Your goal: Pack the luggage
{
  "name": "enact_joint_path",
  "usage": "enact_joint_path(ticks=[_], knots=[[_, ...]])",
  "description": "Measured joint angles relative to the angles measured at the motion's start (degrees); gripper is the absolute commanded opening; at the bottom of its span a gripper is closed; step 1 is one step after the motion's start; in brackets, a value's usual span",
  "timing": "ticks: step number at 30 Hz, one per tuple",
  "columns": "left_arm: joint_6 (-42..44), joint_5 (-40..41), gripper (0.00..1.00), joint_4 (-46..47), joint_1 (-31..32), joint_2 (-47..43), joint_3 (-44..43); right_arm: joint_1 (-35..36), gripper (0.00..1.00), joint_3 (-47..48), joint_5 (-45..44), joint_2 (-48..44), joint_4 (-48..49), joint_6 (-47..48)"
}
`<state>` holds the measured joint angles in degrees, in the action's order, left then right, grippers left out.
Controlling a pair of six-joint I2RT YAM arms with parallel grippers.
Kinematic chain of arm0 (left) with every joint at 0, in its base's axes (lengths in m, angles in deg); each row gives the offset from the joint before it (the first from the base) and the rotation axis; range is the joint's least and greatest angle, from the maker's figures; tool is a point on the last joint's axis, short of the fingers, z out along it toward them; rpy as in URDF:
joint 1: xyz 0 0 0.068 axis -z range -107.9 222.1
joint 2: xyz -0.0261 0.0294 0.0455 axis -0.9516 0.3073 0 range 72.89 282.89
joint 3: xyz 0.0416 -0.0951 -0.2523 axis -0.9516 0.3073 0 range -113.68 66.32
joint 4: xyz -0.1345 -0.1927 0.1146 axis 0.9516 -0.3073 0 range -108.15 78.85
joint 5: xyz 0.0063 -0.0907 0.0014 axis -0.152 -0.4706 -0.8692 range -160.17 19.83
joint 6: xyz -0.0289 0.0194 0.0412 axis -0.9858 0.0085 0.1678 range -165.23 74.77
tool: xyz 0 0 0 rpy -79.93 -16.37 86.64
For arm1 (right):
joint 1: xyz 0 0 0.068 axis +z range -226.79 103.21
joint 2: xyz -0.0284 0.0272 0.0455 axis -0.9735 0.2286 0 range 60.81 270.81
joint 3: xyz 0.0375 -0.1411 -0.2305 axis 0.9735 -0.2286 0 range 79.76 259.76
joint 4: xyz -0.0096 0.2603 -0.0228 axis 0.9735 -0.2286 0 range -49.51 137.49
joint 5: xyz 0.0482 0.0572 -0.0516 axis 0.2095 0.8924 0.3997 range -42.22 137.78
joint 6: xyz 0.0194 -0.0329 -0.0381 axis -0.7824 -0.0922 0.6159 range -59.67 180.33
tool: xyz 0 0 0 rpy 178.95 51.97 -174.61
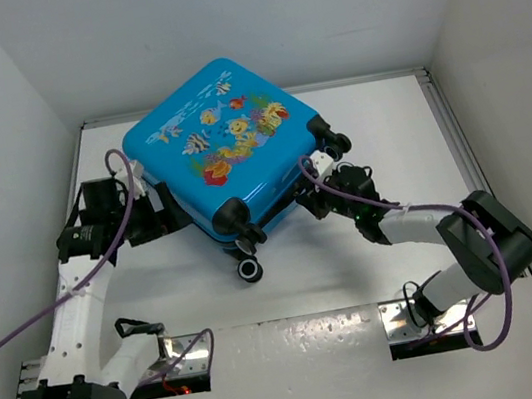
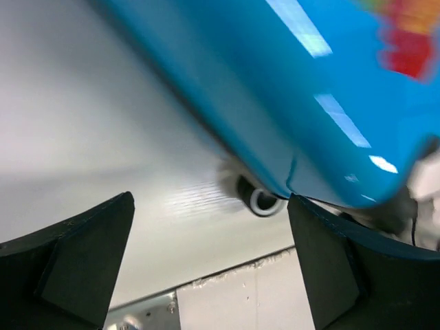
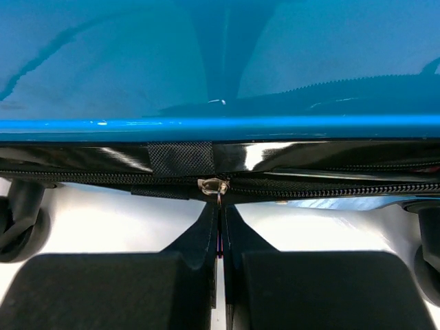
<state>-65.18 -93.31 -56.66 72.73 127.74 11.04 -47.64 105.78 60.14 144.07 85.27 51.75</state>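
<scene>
The luggage (image 1: 227, 145), a bright-blue hard-shell suitcase with fish prints, lies closed on the white table with its wheeled end toward me. My right gripper (image 1: 313, 198) is at its near right edge. In the right wrist view it (image 3: 220, 210) is shut on the metal zipper pull (image 3: 214, 185) of the black zipper under the blue shell (image 3: 206, 62). My left gripper (image 1: 160, 212) sits against the suitcase's left edge. In the left wrist view it (image 2: 210, 254) is open and empty, with the blue shell (image 2: 289, 89) above it.
A black wheel (image 1: 250, 268) sticks out at the suitcase's near corner, also in the left wrist view (image 2: 260, 199); another pair (image 1: 336, 143) is at the right corner. White walls enclose the table on three sides. Metal base plates (image 1: 185, 359) lie at the near edge.
</scene>
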Motion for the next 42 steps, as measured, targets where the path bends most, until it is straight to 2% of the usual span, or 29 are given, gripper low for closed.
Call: enact_joint_path(ticks=[5,9,12,14,18,22,26,29,32,38,42], knots=[[-4.22,9.6,0.99,-3.41,-8.09,2.1,2.6,1.6,0.0,-0.52,-1.68,1.95,3.41,-0.46],[-9.31,13.31,0.84,0.13,-12.46,6.27,6.69,2.08,0.0,-0.52,-2.73,2.69,4.42,-0.42],[-13.44,13.57,0.83,4.59,-10.03,12.35,8.26,2.25,0.0,-0.5,-3.41,3.74,5.68,-0.22],[-16.13,13.46,0.86,9.57,-7.28,17.88,7.82,2.43,0.0,-0.22,-3.85,5.29,7.08,-0.17],[-19.69,14.03,0.87,15.19,-2.91,26.84,3.1,2.49,0.0,2.49,-4.55,9.35,8.96,-0.68],[-20.44,15.45,0.9,18.12,-3.21,34.64,-4.0,1.75,0.0,7.69,-6.29,14.34,9.77,-1.14],[-20.87,16.5,0.98,21.94,-3.61,40.0,-9.55,0.98,0.0,11.39,-8.04,17.27,10.56,-1.44],[-19.98,18.14,1.0,22.38,-3.58,38.29,-11.1,1.05,0.0,12.72,-8.57,17.79,10.38,-1.64],[-19.21,19.76,1.0,20.37,-2.91,32.2,-11.17,1.11,0.0,13.22,-9.03,17.81,9.86,-1.88],[-17.79,18.49,1.0,16.09,3.82,13.49,-12.52,1.38,0.0,14.12,-9.97,18.05,9.6,-2.29],[-17.57,16.39,1.0,14.16,8.33,10.1,-13.68,1.4,0.0,14.45,-10.6,18.16,9.29,-2.4]])
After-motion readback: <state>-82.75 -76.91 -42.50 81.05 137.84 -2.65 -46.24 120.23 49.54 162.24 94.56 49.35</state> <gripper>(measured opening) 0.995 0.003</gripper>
